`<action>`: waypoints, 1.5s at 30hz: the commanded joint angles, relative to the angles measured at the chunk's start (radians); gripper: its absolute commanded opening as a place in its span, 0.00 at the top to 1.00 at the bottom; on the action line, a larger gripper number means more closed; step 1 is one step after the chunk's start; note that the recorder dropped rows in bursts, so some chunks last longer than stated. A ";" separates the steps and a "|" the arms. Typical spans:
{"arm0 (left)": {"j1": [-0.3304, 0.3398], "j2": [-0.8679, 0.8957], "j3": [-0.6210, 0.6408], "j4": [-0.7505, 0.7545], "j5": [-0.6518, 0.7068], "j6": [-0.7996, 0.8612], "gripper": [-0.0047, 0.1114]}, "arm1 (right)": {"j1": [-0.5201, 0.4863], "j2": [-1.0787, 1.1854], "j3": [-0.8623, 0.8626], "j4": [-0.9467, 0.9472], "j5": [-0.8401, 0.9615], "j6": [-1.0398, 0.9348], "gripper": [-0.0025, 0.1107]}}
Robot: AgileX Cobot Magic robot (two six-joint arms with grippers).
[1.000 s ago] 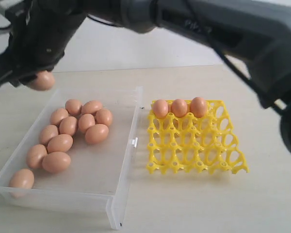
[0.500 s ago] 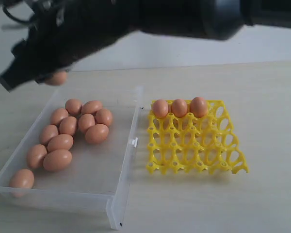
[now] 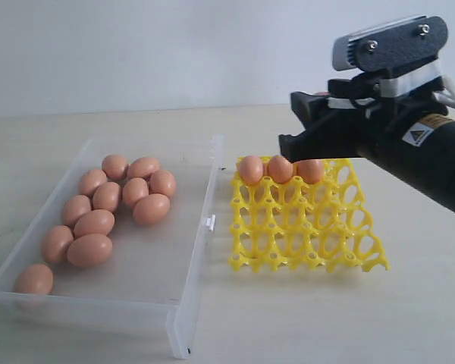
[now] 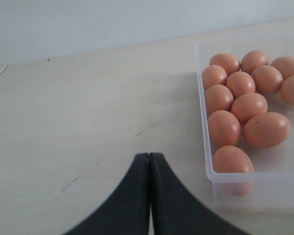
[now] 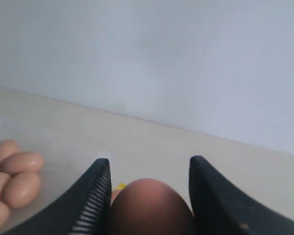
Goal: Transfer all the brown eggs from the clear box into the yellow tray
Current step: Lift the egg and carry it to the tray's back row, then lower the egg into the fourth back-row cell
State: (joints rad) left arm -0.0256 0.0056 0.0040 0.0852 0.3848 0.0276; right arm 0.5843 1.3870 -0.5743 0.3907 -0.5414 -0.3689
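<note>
Right pincer (image 5: 149, 164) grasping brown egg (image 5: 149, 208) near yellow tray (image 3: 303, 227), left pincer (image 4: 149, 156) clenched

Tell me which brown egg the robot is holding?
The smooth brown egg in the black right gripper; all others lie in the clear plastic box or yellow plastic tray.

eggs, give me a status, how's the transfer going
Right jaws gripping an egg, by the yellow tray's back row. Left jaws shut, empty, beside the clear box. Three eggs in tray, twelve in box. Path clear.
</note>
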 commanded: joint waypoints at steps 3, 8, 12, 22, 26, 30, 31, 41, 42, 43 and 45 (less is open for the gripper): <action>-0.005 -0.006 -0.004 -0.005 -0.006 -0.003 0.96 | -0.185 0.112 -0.027 -0.056 0.004 0.053 0.98; -0.005 -0.006 -0.004 -0.005 -0.006 -0.001 0.96 | -0.221 0.196 -0.121 -0.108 0.137 0.114 0.98; -0.005 -0.006 -0.004 -0.005 -0.006 -0.001 0.96 | -0.226 0.253 -0.221 -0.121 0.267 0.116 0.98; -0.005 -0.006 -0.004 -0.005 -0.006 -0.001 0.96 | -0.303 0.356 -0.302 -0.147 0.312 0.241 0.98; -0.005 -0.006 -0.004 -0.005 -0.006 -0.003 0.96 | -0.323 0.400 -0.302 -0.182 0.211 0.266 0.98; -0.005 -0.006 -0.004 -0.005 -0.006 -0.003 0.96 | -0.325 0.460 -0.302 -0.242 0.094 0.331 0.98; -0.005 -0.006 -0.004 -0.005 -0.006 -0.001 0.96 | -0.331 0.479 -0.302 -0.248 0.080 0.351 0.98; -0.005 -0.006 -0.004 -0.005 -0.006 -0.004 0.96 | -0.382 0.587 -0.330 -0.450 0.016 0.563 0.98; -0.005 -0.006 -0.004 -0.005 -0.006 -0.001 0.96 | -0.382 0.594 -0.333 -0.457 0.016 0.568 0.98; -0.005 -0.006 -0.004 -0.005 -0.006 -0.001 0.96 | -0.382 0.600 -0.339 -0.467 0.013 0.579 0.98; -0.005 -0.006 -0.004 -0.005 -0.006 -0.001 0.96 | -0.382 0.612 -0.343 -0.478 0.013 0.581 0.98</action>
State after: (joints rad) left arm -0.0256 0.0056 0.0040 0.0852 0.3848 0.0276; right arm 0.2092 1.9849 -0.9045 -0.0628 -0.5080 0.1990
